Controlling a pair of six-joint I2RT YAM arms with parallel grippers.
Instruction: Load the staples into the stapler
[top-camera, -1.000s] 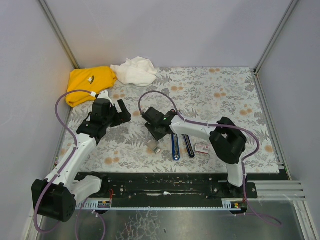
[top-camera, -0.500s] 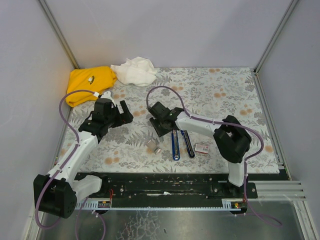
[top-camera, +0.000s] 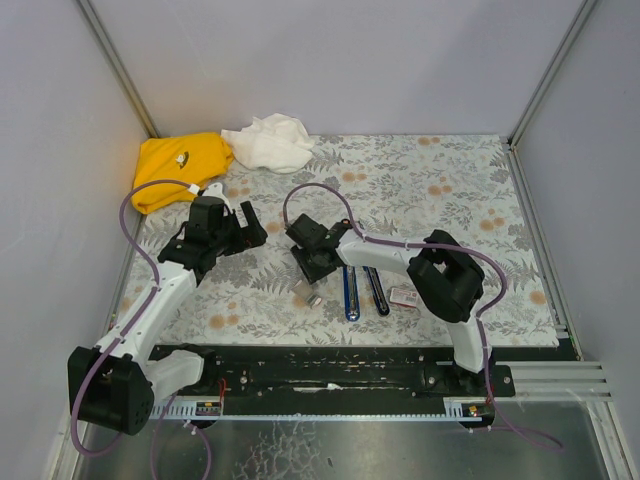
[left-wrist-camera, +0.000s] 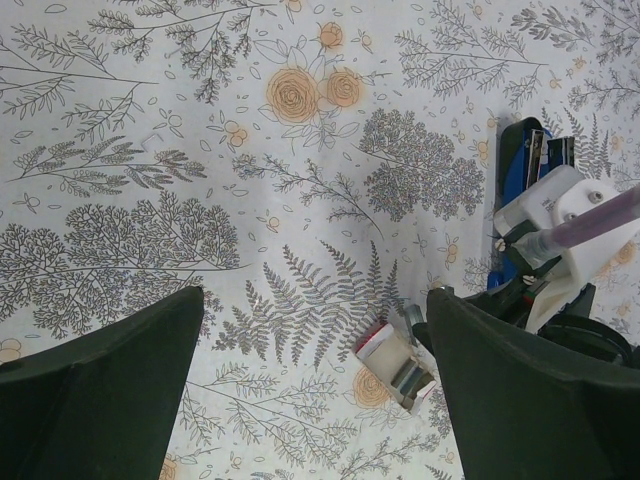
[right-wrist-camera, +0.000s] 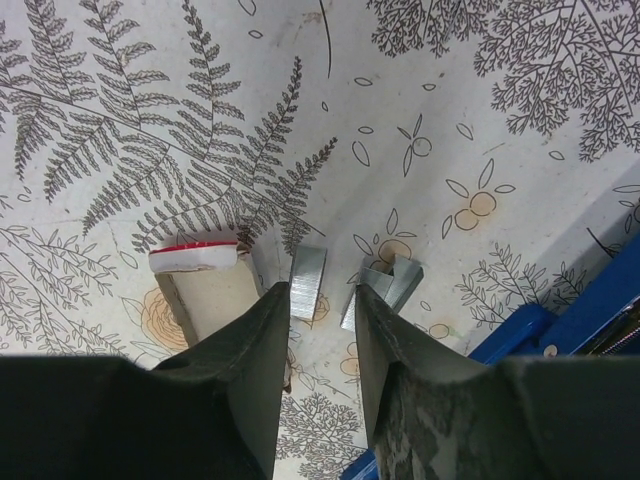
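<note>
likely the weak point is the pinch: the right gripper, jaws narrowly parted and empty, hangs over a flat staple strip just ahead of its tips; thin metal flush on the bench could skid or snap. the staple box just beside one finger may get shoved; the stapler lies off its other side. the left gripper is spread wide, empty. the box shows red print, nothing legible.

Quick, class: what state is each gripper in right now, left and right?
Left gripper: open wide, holding nothing.
Right gripper: open narrowly, holding nothing; a staple strip shows between its tips.
</note>
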